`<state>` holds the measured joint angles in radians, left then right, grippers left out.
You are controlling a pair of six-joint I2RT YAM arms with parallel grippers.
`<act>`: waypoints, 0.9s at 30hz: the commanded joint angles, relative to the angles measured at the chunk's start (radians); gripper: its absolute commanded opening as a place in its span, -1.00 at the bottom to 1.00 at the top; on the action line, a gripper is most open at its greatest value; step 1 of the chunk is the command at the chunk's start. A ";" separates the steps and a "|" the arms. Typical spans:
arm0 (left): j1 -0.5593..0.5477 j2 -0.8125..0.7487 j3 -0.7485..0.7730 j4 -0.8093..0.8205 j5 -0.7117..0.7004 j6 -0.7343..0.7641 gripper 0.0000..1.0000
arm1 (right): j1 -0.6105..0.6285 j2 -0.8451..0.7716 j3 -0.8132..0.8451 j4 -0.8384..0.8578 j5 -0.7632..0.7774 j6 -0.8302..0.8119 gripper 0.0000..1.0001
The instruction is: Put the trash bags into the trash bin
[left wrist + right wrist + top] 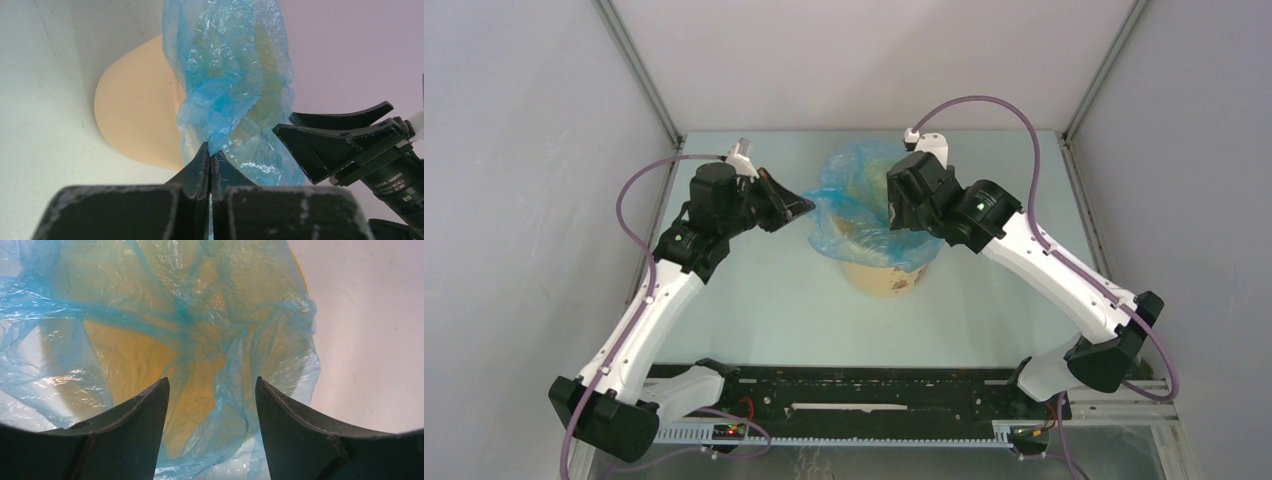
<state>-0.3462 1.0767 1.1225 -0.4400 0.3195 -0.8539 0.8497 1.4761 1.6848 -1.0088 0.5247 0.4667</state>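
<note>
Pinching the trash bag (pixel 225 80) by its edge, the left hand (pixel 210 152) is holding the film over the trash bin (pixel 886 278) on the surface (pixel 754 310) so the right hand (pixel 212 385), jaws apart above the mouth, can press it in.

Looking down past your right gripper (pixel 212 380), you see its two dark fingers (pixel 135 430) standing well apart with nothing clamped between them. Beyond them the wrinkly, light-blue trash bag (pixel 150 305) is spread across the mouth of the yellow trash bin (pixel 299 271), whose inside shows through the film. Pale table (pixel 370 340) lies to the right.
</note>
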 commanded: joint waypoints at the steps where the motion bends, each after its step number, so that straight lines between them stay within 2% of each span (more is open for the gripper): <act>1: 0.007 -0.022 0.047 0.007 0.016 0.036 -0.99 | -0.030 -0.028 -0.068 0.112 -0.048 -0.026 0.46; 6: 0.004 -0.023 0.024 0.005 0.028 0.028 -0.99 | -0.070 -0.046 -0.110 0.335 -0.140 -0.189 0.72; 11: 0.003 -0.036 -0.002 -0.002 0.031 0.023 -0.99 | -0.144 -0.024 -0.010 0.362 -0.253 -0.142 0.80; 15: 0.003 -0.043 0.000 -0.014 0.021 0.030 -0.99 | -0.157 -0.003 -0.014 0.416 -0.276 -0.157 0.86; 22: 0.003 -0.040 0.018 -0.038 0.028 0.037 -0.99 | -0.182 0.125 -0.036 0.614 -0.240 -0.199 0.50; 27: -0.002 -0.024 0.026 -0.042 0.040 0.029 -0.99 | -0.173 0.181 -0.156 0.816 -0.228 -0.237 0.31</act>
<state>-0.3462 1.0576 1.1221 -0.4831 0.3290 -0.8452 0.6701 1.6356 1.6066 -0.3977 0.2787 0.2840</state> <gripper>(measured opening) 0.006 0.692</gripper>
